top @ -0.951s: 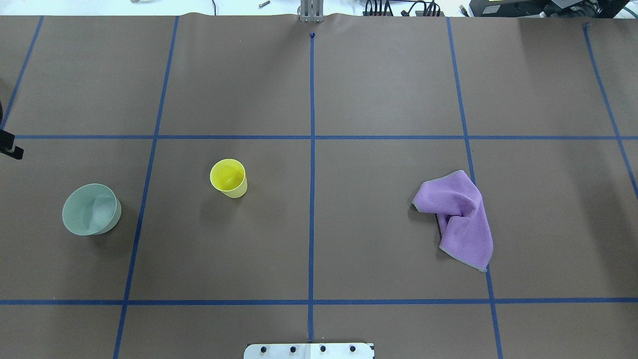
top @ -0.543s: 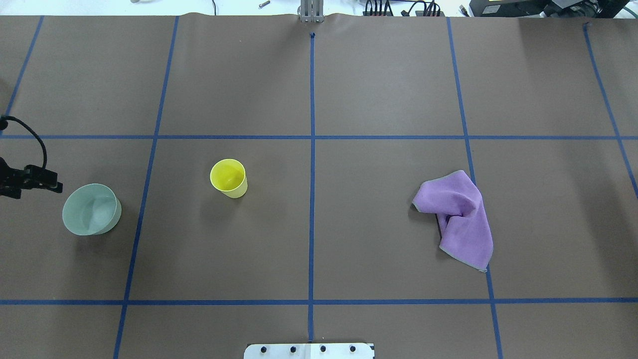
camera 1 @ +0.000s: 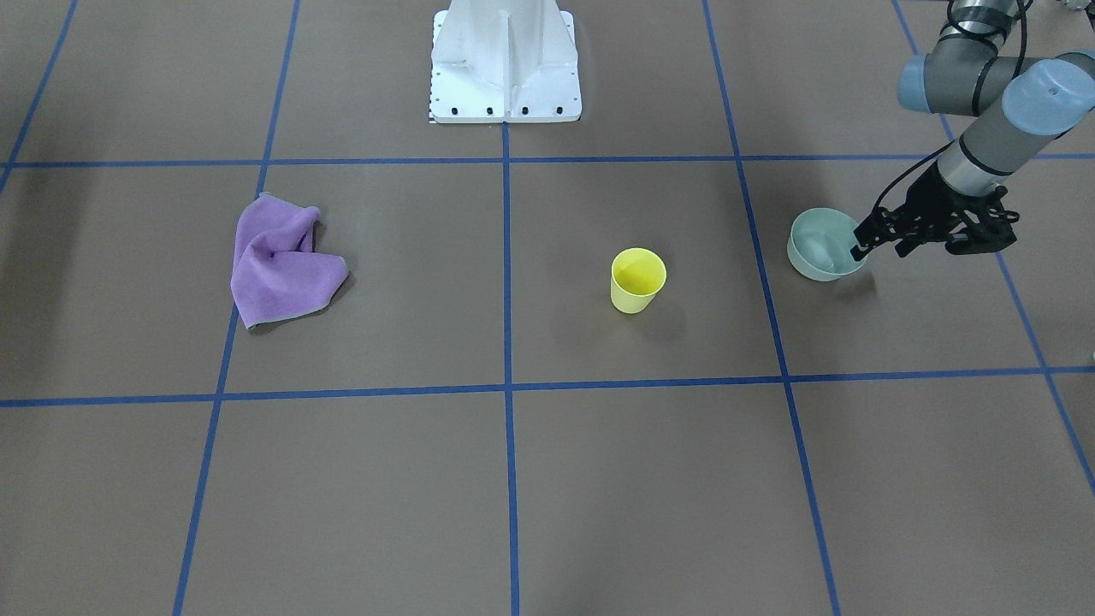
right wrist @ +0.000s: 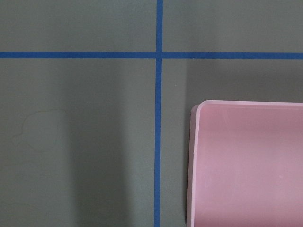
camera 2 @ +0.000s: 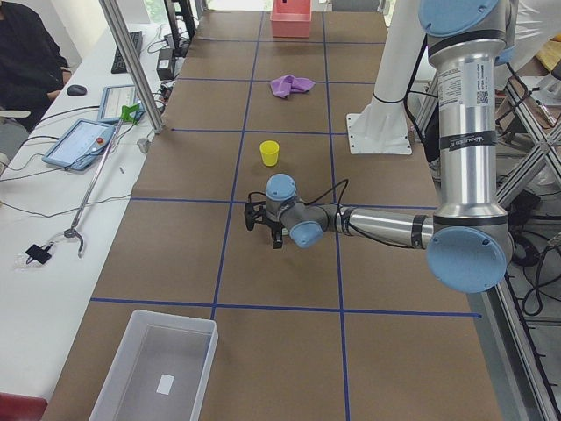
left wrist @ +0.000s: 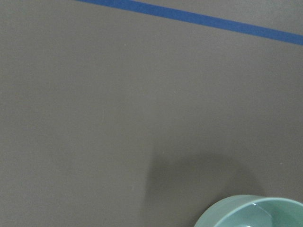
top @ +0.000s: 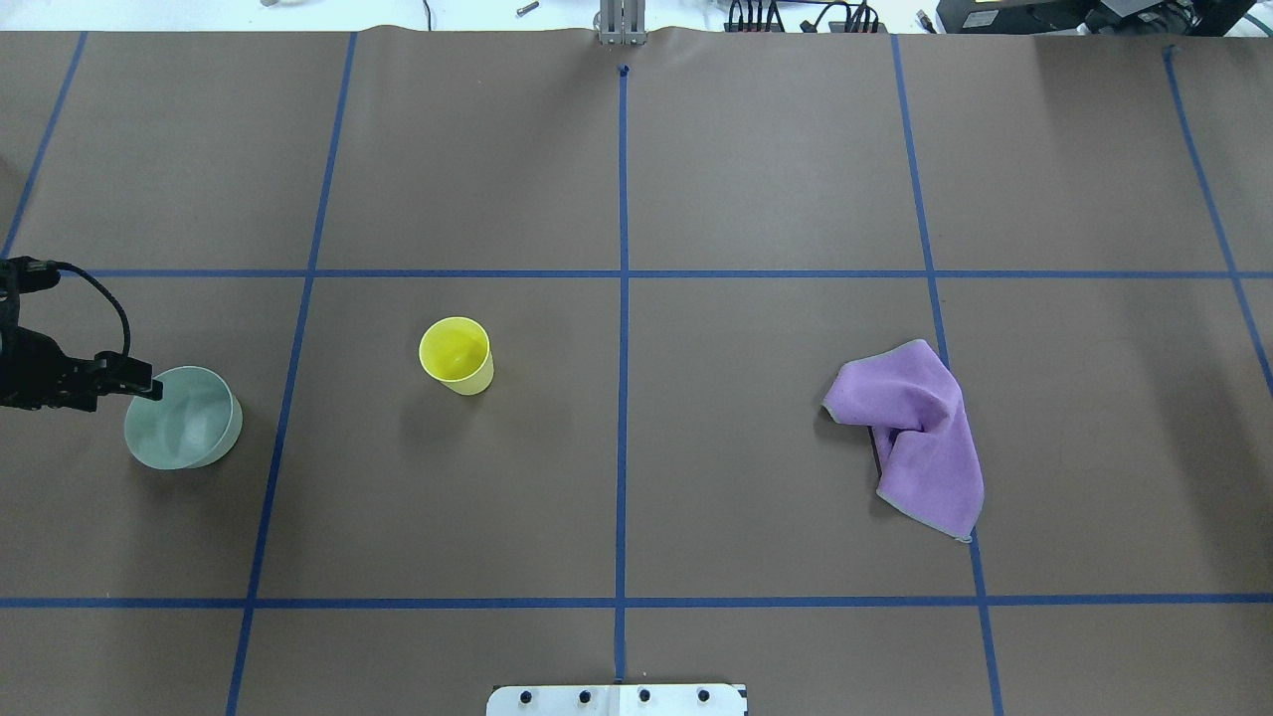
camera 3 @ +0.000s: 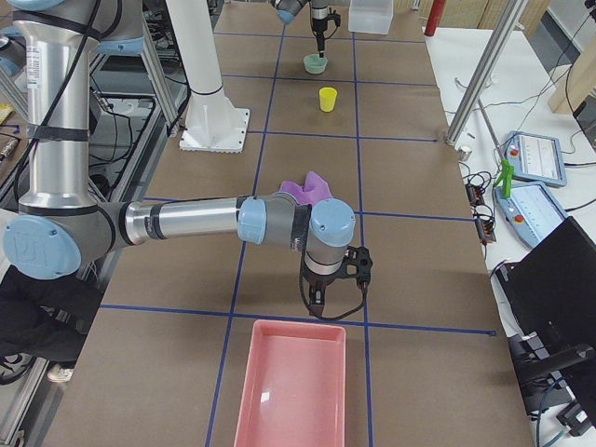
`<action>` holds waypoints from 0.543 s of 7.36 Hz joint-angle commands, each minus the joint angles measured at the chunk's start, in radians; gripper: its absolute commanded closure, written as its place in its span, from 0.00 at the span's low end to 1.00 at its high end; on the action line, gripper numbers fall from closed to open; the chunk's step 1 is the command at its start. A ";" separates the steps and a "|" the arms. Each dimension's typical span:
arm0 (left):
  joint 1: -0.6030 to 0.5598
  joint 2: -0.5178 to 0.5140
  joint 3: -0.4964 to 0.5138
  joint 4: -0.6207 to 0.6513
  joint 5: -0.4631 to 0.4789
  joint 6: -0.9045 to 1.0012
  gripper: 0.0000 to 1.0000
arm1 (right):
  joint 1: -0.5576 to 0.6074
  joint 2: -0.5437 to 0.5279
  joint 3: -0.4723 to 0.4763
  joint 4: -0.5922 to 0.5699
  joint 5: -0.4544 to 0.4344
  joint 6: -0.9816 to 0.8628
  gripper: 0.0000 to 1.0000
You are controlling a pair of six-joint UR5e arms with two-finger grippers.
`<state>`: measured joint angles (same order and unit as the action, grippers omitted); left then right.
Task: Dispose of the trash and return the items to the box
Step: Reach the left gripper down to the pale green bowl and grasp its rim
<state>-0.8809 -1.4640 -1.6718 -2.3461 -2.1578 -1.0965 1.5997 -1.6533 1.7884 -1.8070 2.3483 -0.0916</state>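
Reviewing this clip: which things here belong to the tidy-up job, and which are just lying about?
Belonging to the job: green bowl, yellow cup, purple cloth; probably also the pink tray and clear box at the ends of the table, as containers.
Just lying about: tablet and mouse on the side desk.

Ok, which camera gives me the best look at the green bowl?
Overhead exterior: the green bowl appears largest, interior open to view, left gripper at its rim. Front-facing shows it smaller, rim partly covered. Left wrist catches only a rim sliver; exterior right shows it tiny.
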 commanded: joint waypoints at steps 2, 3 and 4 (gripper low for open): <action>0.034 -0.004 -0.002 -0.005 0.001 -0.003 1.00 | -0.003 0.000 0.000 0.000 0.000 0.000 0.00; 0.033 -0.001 -0.012 -0.005 -0.005 -0.005 1.00 | -0.004 0.000 0.000 0.000 0.002 0.000 0.00; 0.028 0.004 -0.026 -0.002 -0.017 -0.006 1.00 | -0.006 0.000 0.000 0.000 0.002 0.000 0.00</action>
<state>-0.8502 -1.4651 -1.6833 -2.3507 -2.1636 -1.1012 1.5958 -1.6536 1.7886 -1.8070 2.3495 -0.0920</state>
